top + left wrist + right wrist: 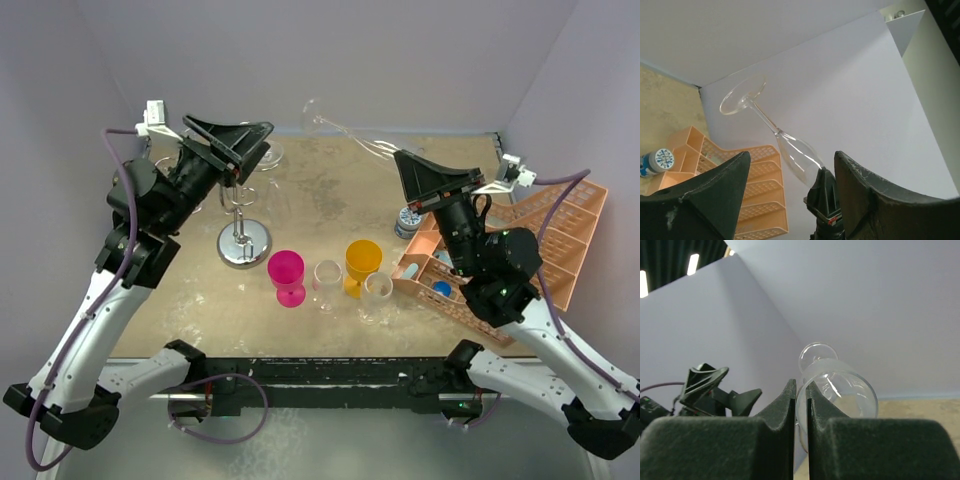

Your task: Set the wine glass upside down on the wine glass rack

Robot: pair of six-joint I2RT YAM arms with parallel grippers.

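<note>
Lilac walls [400,50], right claw [801,387] gripping wine glass [840,390], left claw [791,156] partly open.

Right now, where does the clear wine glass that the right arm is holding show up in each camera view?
Top external: wine glass upper middle, slanting left from the right tool.
Left wrist: wine glass centre, foot upper left, bowl at the right tool.
Right wrist: wine glass centre, just behind the right tool.
Shared landmark: the right tool gripping its bowl.
</note>
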